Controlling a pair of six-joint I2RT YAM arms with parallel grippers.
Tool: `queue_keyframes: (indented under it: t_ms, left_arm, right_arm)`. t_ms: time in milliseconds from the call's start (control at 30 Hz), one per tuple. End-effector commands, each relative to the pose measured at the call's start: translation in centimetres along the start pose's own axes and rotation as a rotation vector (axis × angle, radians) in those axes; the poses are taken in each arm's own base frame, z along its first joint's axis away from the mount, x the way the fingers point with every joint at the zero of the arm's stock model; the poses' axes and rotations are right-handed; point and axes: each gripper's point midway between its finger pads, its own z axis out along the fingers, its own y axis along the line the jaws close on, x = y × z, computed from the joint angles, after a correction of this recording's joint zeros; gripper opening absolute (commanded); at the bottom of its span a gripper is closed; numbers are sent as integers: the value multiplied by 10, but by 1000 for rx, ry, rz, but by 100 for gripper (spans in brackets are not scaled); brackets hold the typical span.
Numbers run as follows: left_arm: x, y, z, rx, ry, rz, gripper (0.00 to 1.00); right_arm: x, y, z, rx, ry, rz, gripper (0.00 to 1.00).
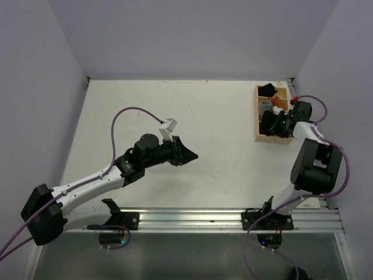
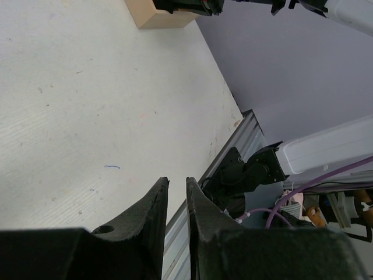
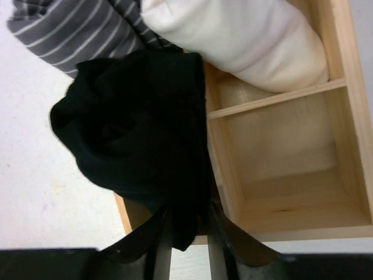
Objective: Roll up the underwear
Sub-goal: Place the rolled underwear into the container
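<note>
- The table (image 1: 221,175) spreads bare ahead of my left claw (image 2: 178,184). That claw hangs over the middle of it, pointing roughly toward the far-right corner.
- The wooden box (image 3: 349,116) sits straight ahead of my right claw (image 3: 189,209), with an empty compartment just ahead and to its right in the wrist view.
- The white roll (image 3: 245,35) lies in the box's farther compartment, beyond the claw tips. The grey striped roll (image 3: 76,29) lies beside it, ahead and to the left.
- The underwear (image 3: 140,134) is a loose black bundle slumped in the box's near-left compartment, directly ahead of the right claw. Its long axis runs roughly along the claw's own line, and a tail of it trails back between the jaws.
- The right claw is narrow with cloth in the gap. I cannot tell whether it is pinching that tail or has let go.
- The left claw shows a thin slit with nothing in it.
- The right arm is at the garment and the left is well apart from it, so I judge any move toward open table belongs to the right arm.
</note>
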Motion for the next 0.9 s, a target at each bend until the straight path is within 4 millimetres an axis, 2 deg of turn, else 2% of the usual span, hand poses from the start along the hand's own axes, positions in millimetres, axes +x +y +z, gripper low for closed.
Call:
queue_keyframes:
  t_ms: [0, 100, 200, 300, 367, 567, 667, 867]
  left_arm:
    - [-21, -20, 4, 61, -50, 32, 23]
    - [-26, -24, 6, 60, -53, 47, 24]
    - [-31, -28, 5, 65, -67, 58, 24]
    - [-35, -29, 5, 61, -76, 63, 24]
    - [-34, -28, 5, 60, -75, 64, 24]
    - [-34, -27, 4, 56, -77, 57, 25]
    - [-33, -28, 2, 57, -77, 51, 25]
    - [-31, -25, -3, 44, -82, 39, 25]
  right_arm:
    - [8, -21, 6, 88, 13, 6, 33]
    - [6, -28, 4, 127, 18, -2, 45]
    - [2, -23, 2, 95, 12, -15, 44]
    - [-5, -21, -1, 94, 2, -26, 32]
    - [-11, -19, -3, 92, -6, -30, 30]
    - [-15, -18, -4, 90, 6, -14, 35]
    - [-14, -18, -2, 83, 20, 9, 42]
    - [-18, -15, -3, 75, 6, 11, 40]
